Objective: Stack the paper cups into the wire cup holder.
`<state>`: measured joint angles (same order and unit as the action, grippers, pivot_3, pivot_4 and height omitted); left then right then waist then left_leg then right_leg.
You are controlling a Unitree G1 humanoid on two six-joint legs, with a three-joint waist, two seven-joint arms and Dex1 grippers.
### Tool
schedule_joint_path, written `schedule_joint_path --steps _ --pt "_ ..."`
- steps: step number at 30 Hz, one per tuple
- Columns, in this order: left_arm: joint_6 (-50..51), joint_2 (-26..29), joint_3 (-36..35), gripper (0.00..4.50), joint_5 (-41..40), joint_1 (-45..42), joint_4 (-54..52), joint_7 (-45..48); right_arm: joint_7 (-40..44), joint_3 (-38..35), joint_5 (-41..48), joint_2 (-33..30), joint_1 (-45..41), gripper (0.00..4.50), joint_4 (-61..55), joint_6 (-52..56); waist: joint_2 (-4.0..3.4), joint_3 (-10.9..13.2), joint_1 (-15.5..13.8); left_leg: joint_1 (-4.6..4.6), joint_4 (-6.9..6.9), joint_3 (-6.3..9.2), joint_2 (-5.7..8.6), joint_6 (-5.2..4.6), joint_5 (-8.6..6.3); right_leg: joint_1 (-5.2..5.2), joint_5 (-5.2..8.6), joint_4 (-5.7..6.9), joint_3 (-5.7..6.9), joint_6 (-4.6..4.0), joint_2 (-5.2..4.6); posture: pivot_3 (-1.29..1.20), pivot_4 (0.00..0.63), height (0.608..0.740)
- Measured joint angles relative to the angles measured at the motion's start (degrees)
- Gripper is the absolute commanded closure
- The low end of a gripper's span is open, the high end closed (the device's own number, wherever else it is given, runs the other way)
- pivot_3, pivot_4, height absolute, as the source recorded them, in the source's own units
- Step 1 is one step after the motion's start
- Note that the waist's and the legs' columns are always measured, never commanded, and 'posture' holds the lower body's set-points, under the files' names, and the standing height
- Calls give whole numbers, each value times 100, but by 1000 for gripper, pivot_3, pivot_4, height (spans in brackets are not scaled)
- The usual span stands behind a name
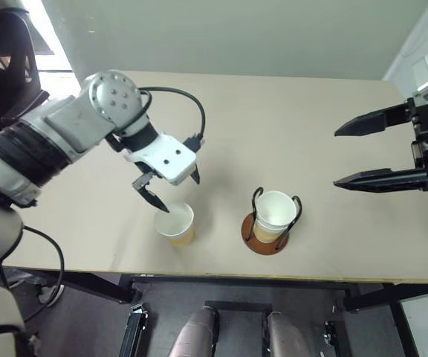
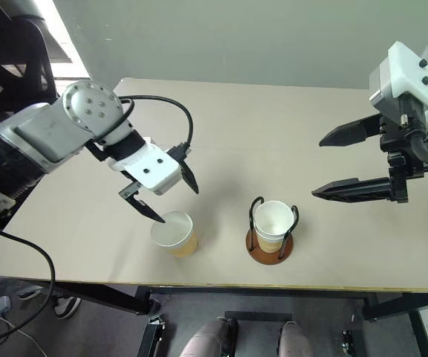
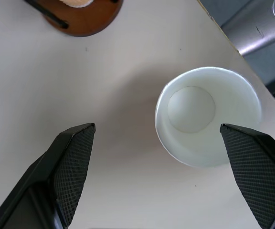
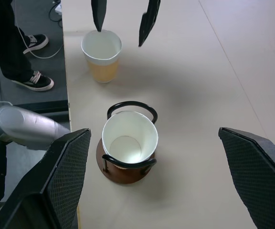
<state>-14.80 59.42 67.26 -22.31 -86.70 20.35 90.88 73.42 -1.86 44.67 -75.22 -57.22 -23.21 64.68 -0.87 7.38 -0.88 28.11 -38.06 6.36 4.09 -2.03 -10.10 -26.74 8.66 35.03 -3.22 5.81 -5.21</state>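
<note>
Your wire cup holder (image 2: 270, 247) stands near the front edge of the worktop (image 2: 288, 134), and it already carries cups: a white-lined cup (image 2: 273, 220) sits upright between the two black wire loops, and the banding on its wall in the eye views suggests more than one cup nested there, though you cannot count them for certain. One loose paper cup (image 2: 174, 233) is left, standing upright on the worktop just to the robot's left of the holder, apart from it and close to the front edge. Your left gripper (image 2: 160, 199) hangs over that cup, pointing steeply down with its fingers spread wide; in the left wrist view the cup's rim lies near one finger, and nothing is clamped. Your right gripper (image 2: 340, 163) waits well off to the right, raised above the worktop, jaws apart and empty. So most of the stacking looks done; picking up this last cup and nesting it remains.
</note>
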Motion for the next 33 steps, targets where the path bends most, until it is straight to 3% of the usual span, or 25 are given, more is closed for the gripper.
schedule_joint_path --steps 11,14,25,33 --pt "-283 -296 -53 0 541 384 252 0 -155 -33 74 43 248 148 -40 -71 0 0 2 0 -1 -5 0 -1 0 0 0 1 5 1 2 0 150 740" --pt "-298 -373 -60 586 656 529 256 0 -252 -75 73 101 395 99 -78 -177 0 0 -4 -1 -4 -2 0 -2 1 2 -1 3 6 2 0 0 150 740" --pt "-112 -616 -49 4480 577 510 482 1 -441 -299 126 185 815 99 -76 -348 1 0 -24 0 -11 -2 0 -4 5 7 -9 2 3 3 -2 0 150 740" --pt "160 -770 197 4480 -127 -328 883 2 -61 -963 14 170 1940 99 57 -1265 2 0 -48 -2 -9 -8 -2 -7 -3 11 -8 -4 -2 7 -5 0 150 740"
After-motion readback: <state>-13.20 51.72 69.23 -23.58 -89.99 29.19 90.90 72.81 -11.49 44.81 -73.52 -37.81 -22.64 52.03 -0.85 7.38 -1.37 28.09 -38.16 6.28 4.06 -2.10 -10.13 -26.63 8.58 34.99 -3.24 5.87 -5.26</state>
